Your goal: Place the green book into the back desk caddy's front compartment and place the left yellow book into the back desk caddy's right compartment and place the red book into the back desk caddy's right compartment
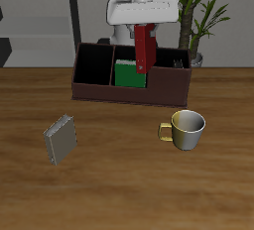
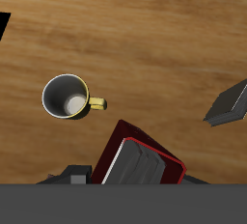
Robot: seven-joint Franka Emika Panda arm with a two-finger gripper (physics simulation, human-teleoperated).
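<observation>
While the gripper (image 1: pixel 146 28) pinches the red book (image 1: pixel 146 50) by its upper end, the book hangs upright just above the back desk caddy (image 1: pixel 99 91), over the divider between the middle compartment (image 1: pixel 128 75), where the green book (image 1: pixel 126 74) already stands, and the right compartment (image 1: pixel 169 67). The red book's placement appears to be the step in hand; next it likely needs shifting toward the potted plant (image 1: pixel 203 16), then lowering, clear of that divider
</observation>
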